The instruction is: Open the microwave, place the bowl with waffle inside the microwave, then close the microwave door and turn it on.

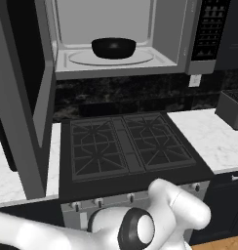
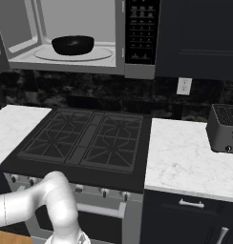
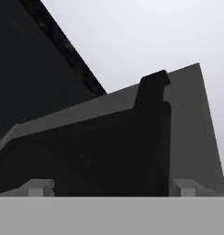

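Fingers spread wide — holding nothing — facing microwave door.

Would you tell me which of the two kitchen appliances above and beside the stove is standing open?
The microwave, mounted above the stove: its door is swung wide. The toaster sits on the counter.

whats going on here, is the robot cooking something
A white robot arm is getting ready to heat food in the microwave above the stove. The bowl with waffle already sits on the turntable inside, and the microwave door hangs wide open at the left. The gripper is open, holds nothing, and faces the door's outer side near its black handle. Shutting the door and starting the oven are not yet done.
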